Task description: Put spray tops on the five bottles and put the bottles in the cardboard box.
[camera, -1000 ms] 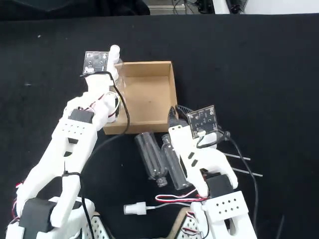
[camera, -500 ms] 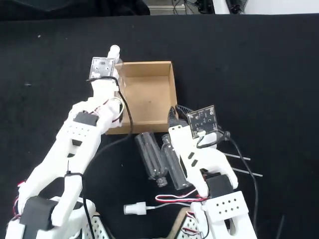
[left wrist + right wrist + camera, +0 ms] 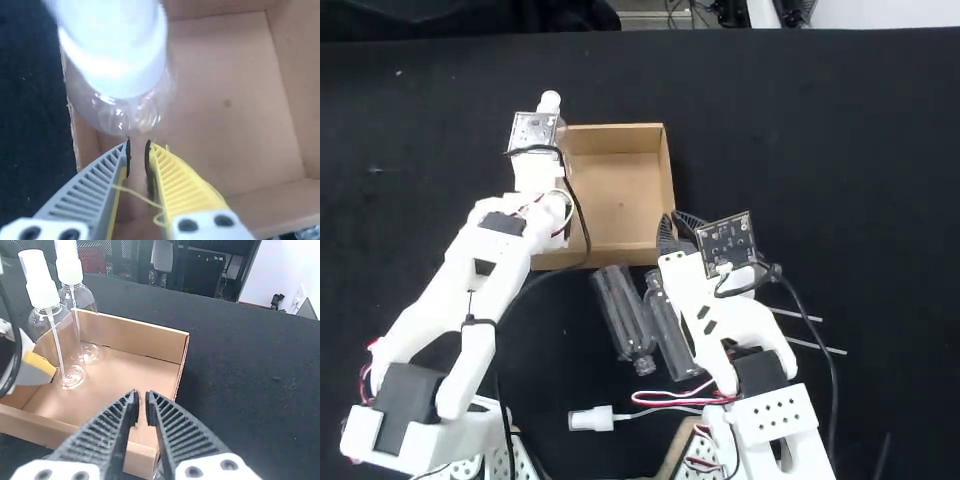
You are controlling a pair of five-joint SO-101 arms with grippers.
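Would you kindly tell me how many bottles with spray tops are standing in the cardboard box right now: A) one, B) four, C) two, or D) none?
C: one spray-topped bottle and a second bottle stand upright inside the cardboard box.

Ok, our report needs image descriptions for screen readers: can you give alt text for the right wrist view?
A nearer bottle and a farther bottle, both clear and spray-topped, stand upright in a corner of the cardboard box. The right claw hangs shut and empty at the box's near edge.
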